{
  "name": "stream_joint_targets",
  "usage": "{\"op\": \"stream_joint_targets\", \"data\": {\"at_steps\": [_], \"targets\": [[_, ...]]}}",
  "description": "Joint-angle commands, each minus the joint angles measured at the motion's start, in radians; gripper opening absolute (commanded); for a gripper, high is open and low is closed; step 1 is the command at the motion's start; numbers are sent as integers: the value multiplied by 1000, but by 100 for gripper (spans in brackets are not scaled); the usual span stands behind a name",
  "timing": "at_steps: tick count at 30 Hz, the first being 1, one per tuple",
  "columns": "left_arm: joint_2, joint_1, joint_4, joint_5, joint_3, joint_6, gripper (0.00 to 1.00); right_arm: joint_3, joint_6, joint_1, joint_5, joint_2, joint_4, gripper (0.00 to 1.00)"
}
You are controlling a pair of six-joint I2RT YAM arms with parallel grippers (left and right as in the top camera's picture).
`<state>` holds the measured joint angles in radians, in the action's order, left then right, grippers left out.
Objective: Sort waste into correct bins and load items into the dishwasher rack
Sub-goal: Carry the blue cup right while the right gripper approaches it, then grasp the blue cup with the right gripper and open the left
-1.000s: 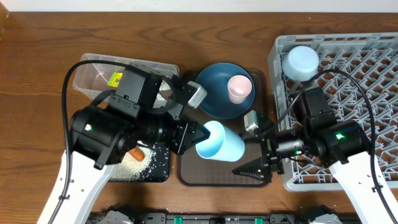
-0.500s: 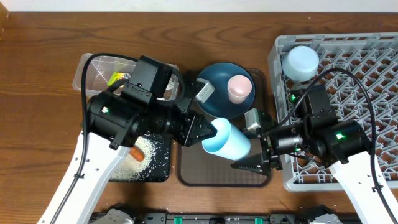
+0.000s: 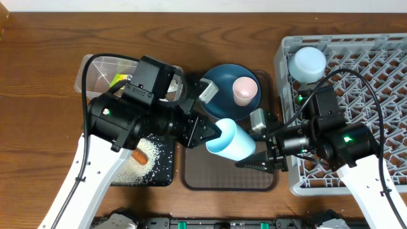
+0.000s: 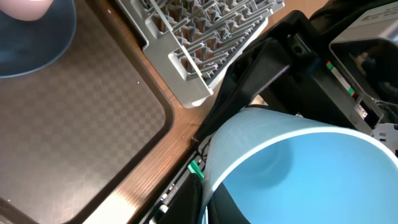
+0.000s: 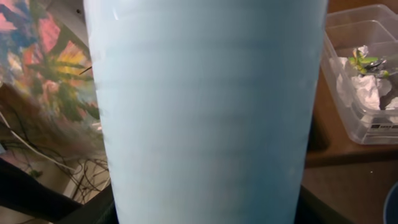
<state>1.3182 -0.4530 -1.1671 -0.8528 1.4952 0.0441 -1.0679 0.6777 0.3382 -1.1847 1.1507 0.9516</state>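
Cup (image 3: 232, 141) looks light, stiff, slick; left gripper (image 3: 214, 134) clamps its rim; right gripper (image 3: 253, 156) straddles mid-wall, my chosen hold; contact unclear.

Left claw (image 3: 212, 131) clamped shut; right claw (image 3: 249, 159) parted.

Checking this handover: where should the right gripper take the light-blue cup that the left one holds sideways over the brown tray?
The wall near its closed base, coming from the rack side. The left gripper pinches the rim of the light-blue cup, so the open end is taken; the base points toward the right gripper, and the smooth wall fits between its jaws.
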Motion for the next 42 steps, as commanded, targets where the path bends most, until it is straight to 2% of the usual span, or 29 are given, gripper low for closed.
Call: {"op": "stream_joint_targets", "data": {"at_steps": [1,4,7,12,14,15,28,33,42], "targets": [[8,-8,-11,28,-26,-6,8,-17,-30,5,-62,-8,-34,43],[8,-9,-44,86,-27,-6,10,-17,-88,-19,-62,-8,-60,32],[8,-9,-64,106,-42,-7,11,-17,-146,-57,-62,-8,-82,27],[8,-9,-59,106,-78,-7,12,-17,-185,-104,-62,-8,-88,27],[8,-9,-58,106,-89,-7,22,-17,-185,-110,-63,-8,-89,27],[8,-9,-58,106,-93,-7,24,-17,-185,-110,-63,-8,-89,27],[8,-8,-39,127,-104,-6,25,-17,-187,-113,-75,-8,-89,24],[8,-8,-33,232,-104,-1,25,-17,-349,-160,19,-13,-88,20],[8,-8,-32,245,-104,6,27,-17,-624,-292,342,-119,-45,20]]}}
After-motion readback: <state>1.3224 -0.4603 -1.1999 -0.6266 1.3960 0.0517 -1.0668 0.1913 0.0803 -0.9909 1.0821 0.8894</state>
